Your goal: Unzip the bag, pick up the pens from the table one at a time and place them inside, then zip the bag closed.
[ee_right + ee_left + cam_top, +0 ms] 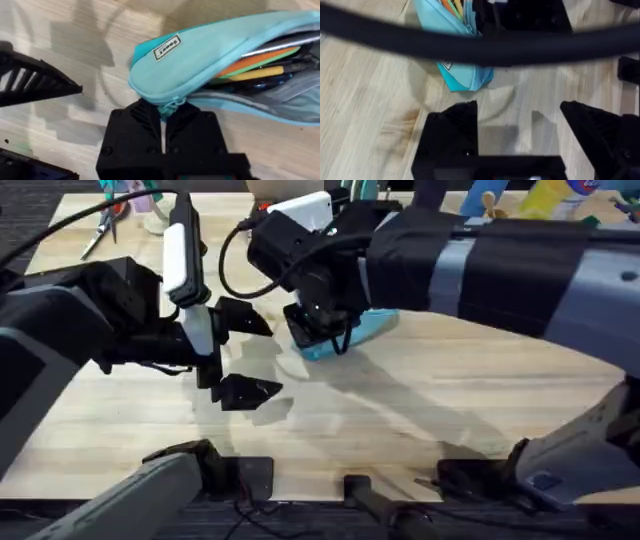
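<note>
Overhead, I see my left hand [240, 357] spread above the pale wooden bench [400, 410], the light blue fabric pencil pouch [345, 332] just beyond it under my right hand [325, 330]. Left wrist: pouch [462, 75] lies ahead of the spread fingers. Right wrist: my right hand [162, 120] pinches the pouch's [210, 55] zipper end; pens [255, 62] lie inside.

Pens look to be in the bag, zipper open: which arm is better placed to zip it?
Right. Its gripper is closed at the zipper end of the bag; the left gripper hangs open, apart from it.
</note>
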